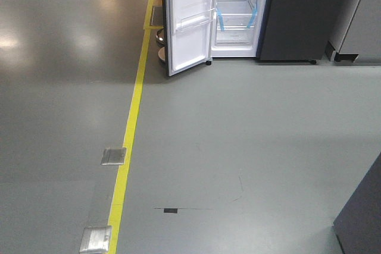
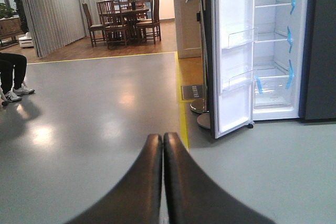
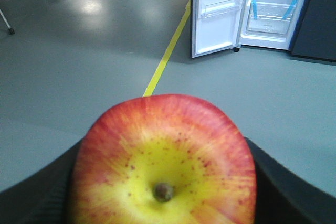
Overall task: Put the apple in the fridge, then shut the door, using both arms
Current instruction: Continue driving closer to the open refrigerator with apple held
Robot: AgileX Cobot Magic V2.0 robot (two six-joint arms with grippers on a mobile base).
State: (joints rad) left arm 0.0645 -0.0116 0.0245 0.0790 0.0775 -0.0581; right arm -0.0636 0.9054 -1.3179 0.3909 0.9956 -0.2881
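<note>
While our right claw clamps the apple, the fridge sits well ahead, slightly right. Left claw pinched together, on the door side.

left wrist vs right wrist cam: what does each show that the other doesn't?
Left wrist only: the left gripper, jaws shut on nothing; a dining table with chairs; a seated person's legs.
Right wrist only: the apple, held in the right gripper and filling the foreground.
Both: the open fridge, its door swung wide, and the yellow floor line.
</note>
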